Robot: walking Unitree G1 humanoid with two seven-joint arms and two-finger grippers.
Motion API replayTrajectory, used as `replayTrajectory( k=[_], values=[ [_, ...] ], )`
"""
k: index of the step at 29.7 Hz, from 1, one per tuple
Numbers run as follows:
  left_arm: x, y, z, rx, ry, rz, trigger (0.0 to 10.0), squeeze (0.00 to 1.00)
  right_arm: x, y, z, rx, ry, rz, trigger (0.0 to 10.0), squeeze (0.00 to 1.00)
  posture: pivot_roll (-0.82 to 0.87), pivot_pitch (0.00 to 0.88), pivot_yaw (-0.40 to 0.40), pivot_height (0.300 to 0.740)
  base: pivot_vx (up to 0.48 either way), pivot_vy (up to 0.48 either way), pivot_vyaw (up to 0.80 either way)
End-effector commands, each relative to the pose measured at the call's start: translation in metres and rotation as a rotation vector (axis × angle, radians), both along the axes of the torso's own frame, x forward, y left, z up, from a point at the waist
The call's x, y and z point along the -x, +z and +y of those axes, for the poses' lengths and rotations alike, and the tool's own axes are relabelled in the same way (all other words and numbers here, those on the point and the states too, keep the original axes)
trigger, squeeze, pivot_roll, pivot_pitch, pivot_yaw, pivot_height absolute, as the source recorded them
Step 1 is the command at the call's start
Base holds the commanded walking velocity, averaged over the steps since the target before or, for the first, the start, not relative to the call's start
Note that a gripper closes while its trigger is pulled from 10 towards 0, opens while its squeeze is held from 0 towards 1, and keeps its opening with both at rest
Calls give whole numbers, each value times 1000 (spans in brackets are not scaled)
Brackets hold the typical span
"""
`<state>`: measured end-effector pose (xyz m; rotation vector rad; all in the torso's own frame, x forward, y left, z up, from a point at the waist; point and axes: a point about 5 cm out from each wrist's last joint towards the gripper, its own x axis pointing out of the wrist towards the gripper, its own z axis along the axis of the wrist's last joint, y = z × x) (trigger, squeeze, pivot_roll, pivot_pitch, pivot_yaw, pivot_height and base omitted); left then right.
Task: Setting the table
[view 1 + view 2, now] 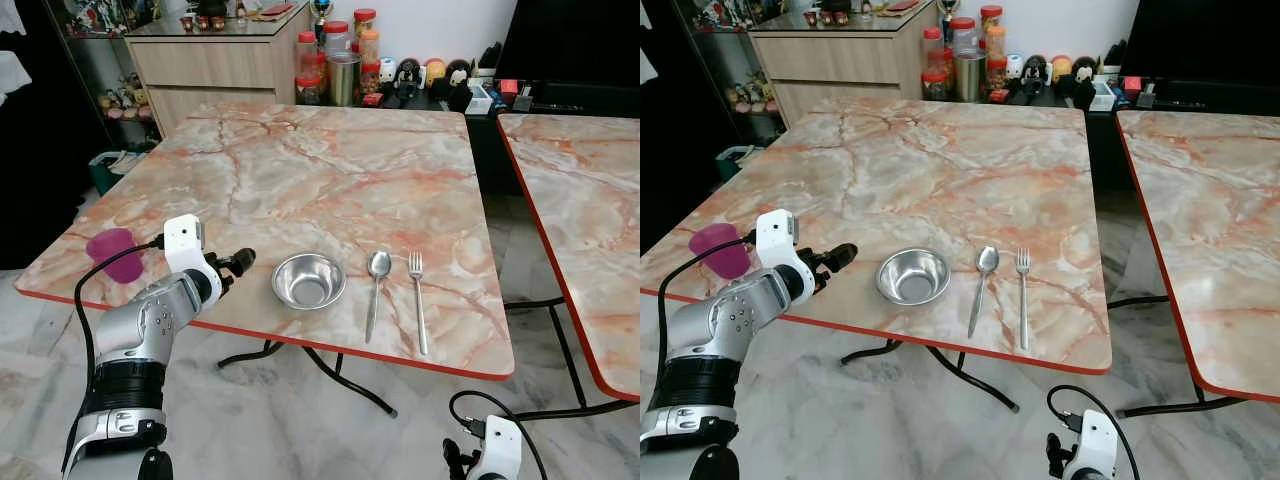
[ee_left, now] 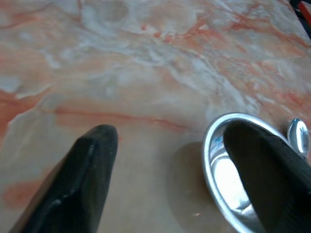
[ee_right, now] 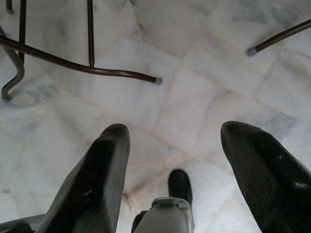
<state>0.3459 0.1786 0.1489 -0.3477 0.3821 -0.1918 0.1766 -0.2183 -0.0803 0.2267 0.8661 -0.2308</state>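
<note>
Marble table (image 1: pixel 330 170): steel bowl (image 1: pixel 308 281), spoon (image 1: pixel 377 290), fork (image 1: pixel 417 298) along near edge; pink cup (image 1: pixel 116 254) far left. My left gripper (image 1: pixel 238 262), fingers parted, empty, hovers left of bowl. Right gripper (image 3: pixel 170 165) hangs spread over floor. I'd fetch the cup, gripping its wall squarely.

Domestic dining area in a lived-in home. Marble-patterned table (image 1: pixel 330 170) with red edging, a second matching one (image 1: pixel 580 200) beside it, both on dark metal legs over a pale marble-tile floor (image 3: pixel 194 97). Wooden sideboard (image 1: pixel 205 65) against the wall; red-lidded food jars (image 1: pixel 340 50) and small figurines (image 1: pixel 430 72) on a low shelf behind.
</note>
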Motion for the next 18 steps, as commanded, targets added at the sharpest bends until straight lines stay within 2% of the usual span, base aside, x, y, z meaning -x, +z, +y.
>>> replayTrajectory(
  k=[1,6,12,13,18],
  values=[
    [-4,6,-1,4,-22,-8,10000,1000,-2,1,2,-4,-8,-11,10000,0,105,39,59,736,0,0,0],
    [-7,11,-4,42,-61,-27,10000,1000,-1,0,2,-4,-10,-11,10000,0,103,30,63,736,0,0,0],
    [-8,10,0,36,-75,-22,10000,1000,-1,0,3,-4,-11,-13,10000,0,100,20,64,736,0,0,0],
    [-9,9,2,35,-75,-21,10000,0,-1,0,2,-3,-9,-12,10000,0,102,18,60,736,0,0,0],
    [-9,7,4,36,-72,-17,10000,0,-1,0,2,-1,-7,-12,10000,0,104,17,58,736,0,0,0]
  ],
)
